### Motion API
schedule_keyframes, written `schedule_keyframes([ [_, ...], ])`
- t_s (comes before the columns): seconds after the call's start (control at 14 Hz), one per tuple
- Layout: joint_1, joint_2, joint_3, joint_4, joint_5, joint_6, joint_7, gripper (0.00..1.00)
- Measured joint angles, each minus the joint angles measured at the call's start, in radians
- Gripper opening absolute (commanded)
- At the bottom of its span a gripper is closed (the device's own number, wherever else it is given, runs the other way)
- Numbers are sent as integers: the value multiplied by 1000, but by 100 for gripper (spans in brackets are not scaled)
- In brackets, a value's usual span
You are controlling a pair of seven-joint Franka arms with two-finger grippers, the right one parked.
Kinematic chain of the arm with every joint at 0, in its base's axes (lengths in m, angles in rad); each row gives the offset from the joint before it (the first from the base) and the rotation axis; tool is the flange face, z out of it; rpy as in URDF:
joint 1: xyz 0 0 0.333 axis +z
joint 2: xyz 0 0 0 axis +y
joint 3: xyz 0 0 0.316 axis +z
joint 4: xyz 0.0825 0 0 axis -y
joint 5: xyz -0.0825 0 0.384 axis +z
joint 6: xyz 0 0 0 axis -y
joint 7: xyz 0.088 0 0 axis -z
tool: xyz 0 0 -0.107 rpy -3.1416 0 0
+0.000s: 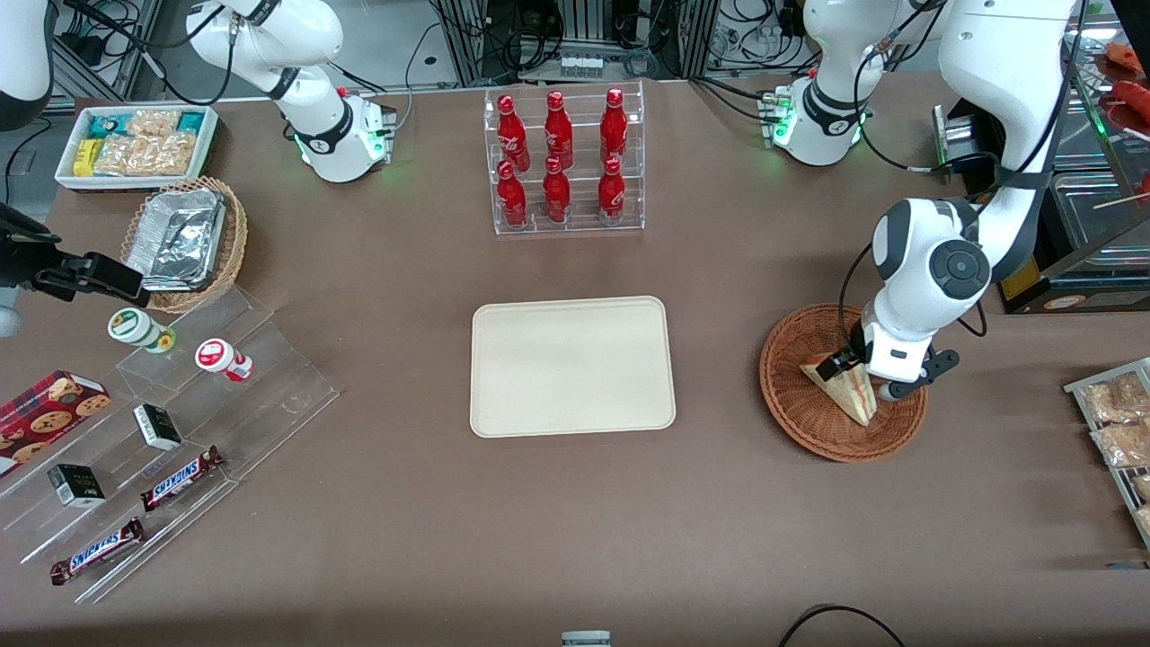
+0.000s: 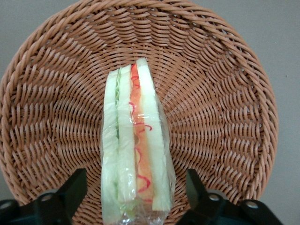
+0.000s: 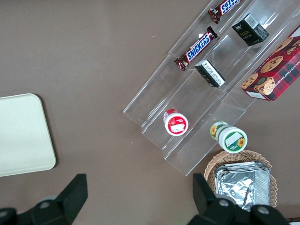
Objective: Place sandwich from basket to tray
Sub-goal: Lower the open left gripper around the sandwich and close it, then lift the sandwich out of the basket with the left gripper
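Your gripper (image 2: 133, 197) hangs over the basket (image 1: 791, 395), fingers (image 2: 70, 192) spread wide either side of the sandwich (image 2: 133, 150), gripping nothing; the tray (image 1: 572, 366) lies bare.

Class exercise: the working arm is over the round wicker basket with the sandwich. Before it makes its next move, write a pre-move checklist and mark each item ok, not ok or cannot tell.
1. Gripper is over the basket, fingers open on either side of the sandwich: ok.
2. Sandwich centred between the fingers: ok.
3. Fingers already touching the wrap: not ok; gaps show on both sides.
4. Sandwich stands on edge, cut side up, alone in the basket: ok.
5. Tray has nothing on it: ok.
6. Depth of the fingers beside the sandwich: cannot tell.
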Motion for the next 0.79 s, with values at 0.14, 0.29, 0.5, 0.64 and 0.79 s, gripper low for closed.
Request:
schedule_keyframes([
  [0.14,1,3,0,0,0,5,0,0],
  [0.29,1,1,0,4,0,11,0,0],
  [0.5,1,-22,0,40,0,-31,0,0],
  [0.64,-1,-52,-1,103,0,-140,0,0],
  [0.79,-9,-76,-14,179,1,-247,2,0],
])
